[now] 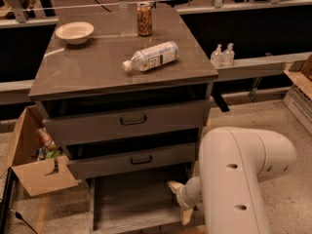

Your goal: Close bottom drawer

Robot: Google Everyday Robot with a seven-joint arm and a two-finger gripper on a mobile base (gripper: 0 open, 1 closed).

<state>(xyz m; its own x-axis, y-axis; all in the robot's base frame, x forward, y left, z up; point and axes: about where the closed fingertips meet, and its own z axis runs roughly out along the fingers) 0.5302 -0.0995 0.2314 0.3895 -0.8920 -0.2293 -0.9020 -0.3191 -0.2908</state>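
Note:
The bottom drawer [134,199] is pulled far out below the cabinet. Its wide shallow grey tray shows, and its front panel is cut off by the lower edge of the view. My gripper [179,202] is low at the tray's right side, on the end of my big white arm [239,179]. Its two tan fingertips [174,186] stand apart, one toward the cabinet and one toward the front, with nothing held between them. The two taller grey drawers above, the top one [133,121] and the middle one [141,160], are each pulled out slightly.
On the cabinet top [97,67] are a white bowl [74,32], a can [144,19] and a plastic bottle [152,56] lying on its side. An open cardboard box [36,160] with litter stands to the left. Two small bottles [222,55] sit on a ledge to the right.

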